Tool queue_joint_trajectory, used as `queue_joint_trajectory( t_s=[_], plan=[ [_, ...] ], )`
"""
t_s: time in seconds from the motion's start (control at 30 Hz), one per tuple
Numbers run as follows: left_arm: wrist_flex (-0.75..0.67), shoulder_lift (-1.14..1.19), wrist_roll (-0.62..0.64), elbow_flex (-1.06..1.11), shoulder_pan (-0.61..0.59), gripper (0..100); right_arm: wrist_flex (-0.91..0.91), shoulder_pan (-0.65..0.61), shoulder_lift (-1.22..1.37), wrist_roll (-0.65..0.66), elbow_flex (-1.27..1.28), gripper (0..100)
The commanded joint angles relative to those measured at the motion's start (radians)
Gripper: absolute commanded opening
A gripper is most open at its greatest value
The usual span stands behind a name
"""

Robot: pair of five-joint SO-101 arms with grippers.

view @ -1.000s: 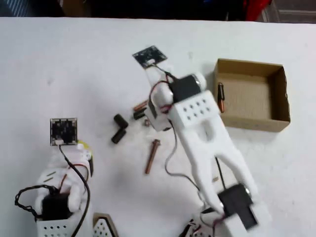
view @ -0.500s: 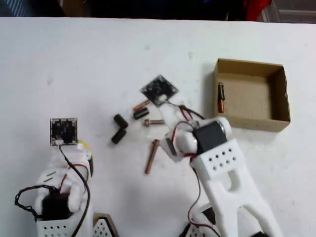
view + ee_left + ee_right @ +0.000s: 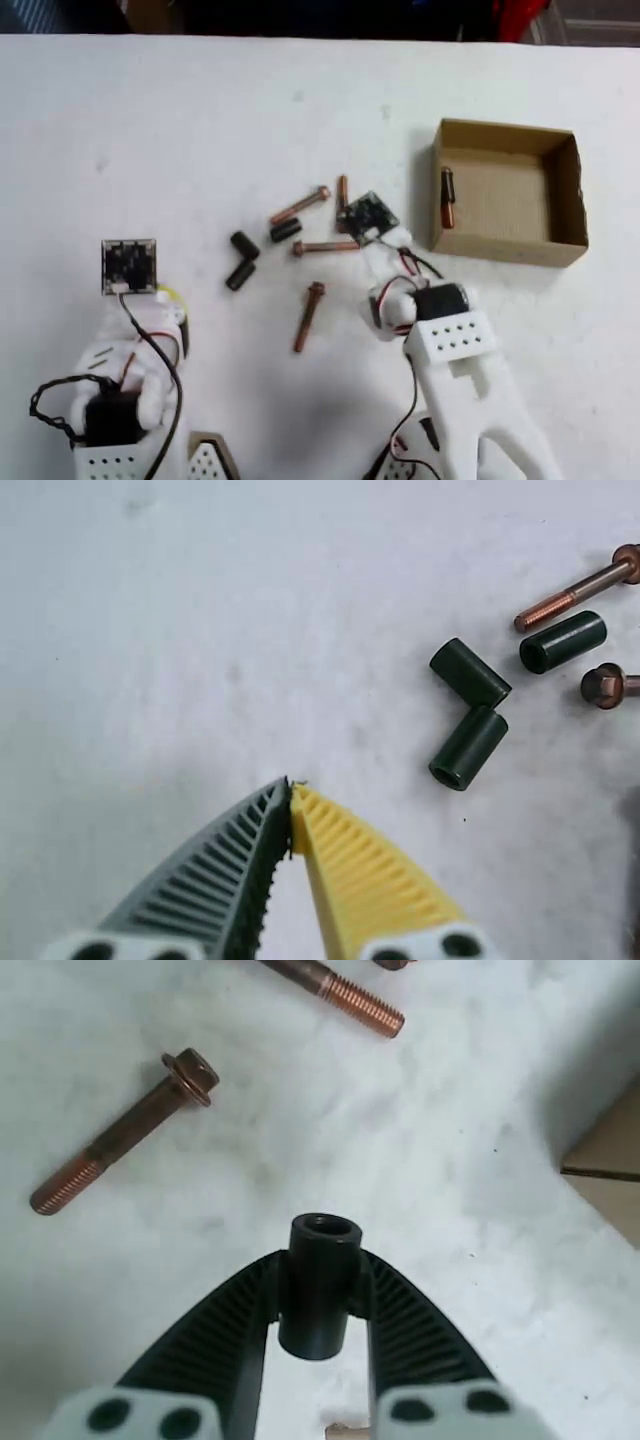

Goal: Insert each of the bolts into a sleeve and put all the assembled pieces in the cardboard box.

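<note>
White and faintly mottled, your counter point(image 3: 200, 120) carries an open-topped cardboard box point(image 3: 505, 245) with brown walls and a ribbed floor. Inside the box, against the wall nearest the loose parts, lies one assembled piece point(image 3: 447, 198), a coppery shaft with a dark end.

Your right tool point(image 3: 320, 1265) has black ribbed fingers clamped on a smooth black held sleeve point(image 3: 322, 1235). This short tube stands upright, with its hollow bore facing the wrist camera. It hangs over the counter just beside the box, outside it.

Past it, away from the box, a copper bolt point(image 3: 125, 1130) lies flat, showing a flanged hex head and a threaded end. The threaded tip of a second bolt point(image 3: 335, 988) lies near it. From above you see four loose bolts in all.

Farther from the box lie three loose sleeves point(image 3: 467, 747), two of them close together at an angle.

Your left tool point(image 3: 290, 790) has one grey and one yellow ribbed finger. It is closed tip to tip on nothing, well apart from the box, with those sleeves near it.
</note>
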Motion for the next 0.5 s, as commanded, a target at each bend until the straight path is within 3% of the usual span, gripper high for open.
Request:
queue_joint_trajectory(
  t_s=[0.0,0.33,0.47],
  plan=[
    [-0.032,-0.008,-0.009,-0.008,-0.005,2,-0.097,0.015,-0.025,0.014,0.031,2.2],
    [-0.032,-0.008,-0.009,-0.008,-0.005,2,-0.211,0.016,0.048,0.012,0.034,2.2],
    [-0.032,-0.008,-0.009,-0.006,-0.005,2,-0.249,0.096,0.191,0.012,-0.049,1.9]
  ],
)
